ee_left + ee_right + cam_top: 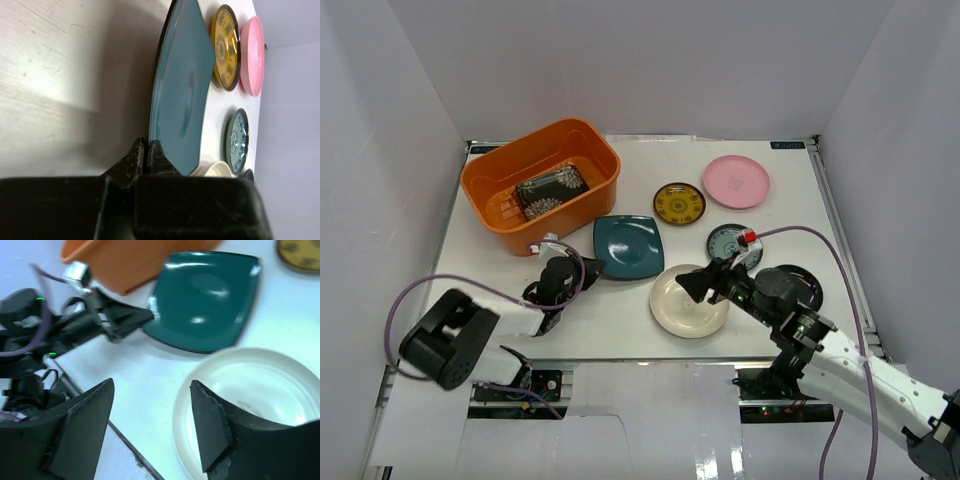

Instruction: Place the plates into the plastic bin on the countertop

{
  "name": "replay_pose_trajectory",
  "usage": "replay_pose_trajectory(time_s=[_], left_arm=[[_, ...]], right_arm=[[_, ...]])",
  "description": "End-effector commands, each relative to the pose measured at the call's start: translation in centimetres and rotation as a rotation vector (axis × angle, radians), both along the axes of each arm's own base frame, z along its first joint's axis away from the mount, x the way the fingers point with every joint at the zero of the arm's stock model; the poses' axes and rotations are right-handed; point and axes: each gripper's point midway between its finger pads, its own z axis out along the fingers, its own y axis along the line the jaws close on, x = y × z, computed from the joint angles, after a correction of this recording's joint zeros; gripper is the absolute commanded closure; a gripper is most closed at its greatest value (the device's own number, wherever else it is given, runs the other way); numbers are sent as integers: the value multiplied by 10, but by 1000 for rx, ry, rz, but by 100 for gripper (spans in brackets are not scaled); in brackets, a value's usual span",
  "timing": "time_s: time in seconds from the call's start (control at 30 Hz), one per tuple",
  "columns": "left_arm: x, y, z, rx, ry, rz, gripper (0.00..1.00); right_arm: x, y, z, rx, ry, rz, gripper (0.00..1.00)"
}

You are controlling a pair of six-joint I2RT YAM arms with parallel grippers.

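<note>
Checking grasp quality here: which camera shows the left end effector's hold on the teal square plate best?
Left wrist: the left end effector, shut, pinches the near edge of the teal square plate in close-up. Right wrist shows that contact from across, slightly blurred; top external shows it small.

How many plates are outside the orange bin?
6: teal by the bin, gold and pink farther back, blue-green mid-right, cream near the front, black partly hidden under the right arm.

Bin floor: orange rectangular plastic bin (480,180) holding black floral square plate (550,190); bare slotted strip left of it.
Bin front: left gripper (594,272) and teal square plate (630,245) just beside near wall.
Cream round plate (690,315): right gripper (694,278) overhead.
Near edge: bare white countertop (620,335) between arms.
</note>
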Motion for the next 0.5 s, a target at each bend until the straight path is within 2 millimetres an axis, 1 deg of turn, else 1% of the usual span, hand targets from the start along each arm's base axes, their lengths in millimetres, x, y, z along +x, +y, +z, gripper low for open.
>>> replay_pose_trajectory(time_s=[0.0, 0.03, 0.07, 0.1, 0.13, 0.17, 0.2, 0.23, 0.27, 0.3, 0.33, 0.37, 0.4, 0.43, 0.47], left_arm=[[-26, -2, 23, 54, -24, -105, 100], [-31, -3, 36, 43, -52, -121, 100], [-35, -4, 73, -2, -148, -140, 100], [-43, -3, 77, 0, -146, -151, 100], [-46, -3, 96, -19, -182, -158, 100], [-49, -1, 112, -35, -213, -162, 100], [-54, 2, 144, -62, -271, -162, 100], [-55, 5, 162, -69, -303, -152, 100], [-57, 7, 179, -76, -329, -149, 100], [-57, 9, 190, -49, -342, -152, 100], [-55, 10, 229, -57, -409, -144, 100], [-51, 12, 242, -38, -425, -129, 100], [-42, 11, 244, 14, -419, -121, 100], [-37, 13, 249, 48, -413, -108, 100], [-32, 15, 273, 52, -454, -87, 100]], right_arm=[[9, -42, -34, -60, 88, -218, 29], [6, -54, -48, -102, 119, -252, 25], [6, -64, -49, -78, 117, -290, 22], [10, -76, -53, -89, 116, -355, 20], [8, -84, -63, -116, 138, -381, 20], [8, -89, -68, -122, 148, -404, 20], [9, -95, -72, -123, 170, -441, 22], [7, -101, -86, -159, 199, -459, 23], [7, -103, -93, -163, 216, -478, 24], [7, -103, -98, -153, 237, -487, 25], [6, -103, -103, -160, 252, -488, 26], [5, -104, -110, -167, 267, -492, 26], [4, -104, -113, -164, 280, -495, 26], [3, -104, -115, -163, 281, -496, 26], [3, -106, -117, -163, 284, -502, 26]])
